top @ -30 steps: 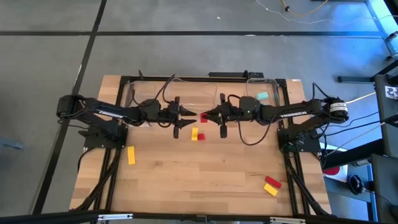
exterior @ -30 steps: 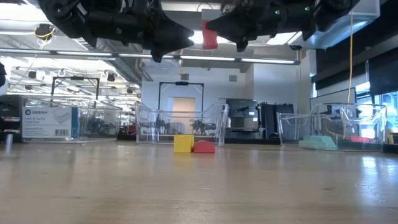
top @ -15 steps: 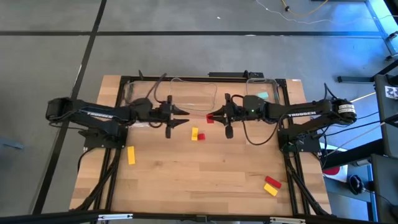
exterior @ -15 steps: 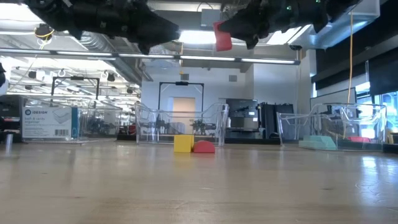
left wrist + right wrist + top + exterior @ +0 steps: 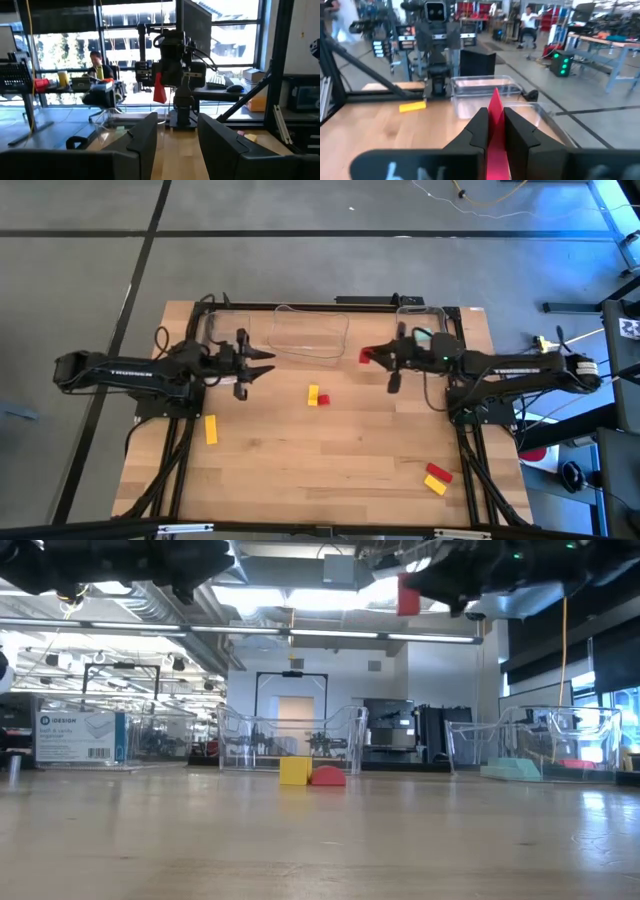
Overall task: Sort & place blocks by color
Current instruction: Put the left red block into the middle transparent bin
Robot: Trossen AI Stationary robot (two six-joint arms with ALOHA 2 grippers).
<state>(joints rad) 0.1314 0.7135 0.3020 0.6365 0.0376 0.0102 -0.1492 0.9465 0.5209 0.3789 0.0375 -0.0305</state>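
We see the right gripper point(image 5: 372, 356) clamped on a red block point(image 5: 365, 356), held high above the bench near its rear edge, just right of the middle clear bin point(image 5: 309, 333). Left gripper point(image 5: 262, 364) hangs w/ fingers apart, empty, toward the rear-left. A yellow block point(image 5: 313, 393) touches another red block point(image 5: 322, 400) at bench centre

Both dark arms raised above the table, pointing at each other.

The right two-finger gripper point(image 5: 372, 357) is high over the table's right rear, fingers pinched on a small red rectangular block point(image 5: 365, 356). The left two-finger gripper point(image 5: 262, 364) is at the left rear, fingers point(image 5: 142, 141) parted with nothing between them.
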